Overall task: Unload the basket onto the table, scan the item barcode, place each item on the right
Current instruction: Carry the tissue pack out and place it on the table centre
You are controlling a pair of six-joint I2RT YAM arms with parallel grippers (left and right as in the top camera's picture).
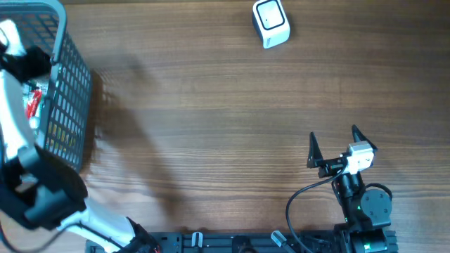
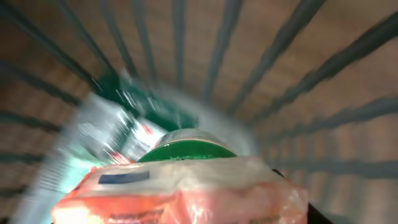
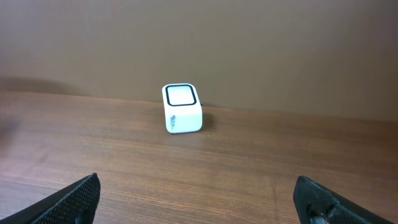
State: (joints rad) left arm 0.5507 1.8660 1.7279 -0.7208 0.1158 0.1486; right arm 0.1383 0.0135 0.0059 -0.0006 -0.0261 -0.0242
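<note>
You see the left arm (image 1: 31, 190) reaching from the near left corner into the grey wire basket (image 1: 70, 81), which stands at the far left of the wooden table (image 1: 211, 126). The left gripper (image 1: 27, 67) is up above the goods inside it. In the left wrist view everything is blurred. A soft pink-orange packet (image 2: 180, 193) fills the near part of the picture, very close to the camera. Just behind it there is a round green lid (image 2: 186, 149), and further back a green and white pack (image 2: 106, 130) against the bars of the basket. The fingers do not show clearly here, so you cannot tell if they are apart, together or clamped on the packet. The items for scanning are all inside the basket.

The barcode scanner (image 1: 271, 23) stands at the far edge of the table, a little right of the middle, well apart from the basket. It is a small white box with a dark-framed window on its top side.

The right gripper (image 1: 334, 135) is at the near right, above bare wood, pointing toward the far side. Its two black fingers (image 3: 81, 196) are spread wide apart with nothing between them.
</note>
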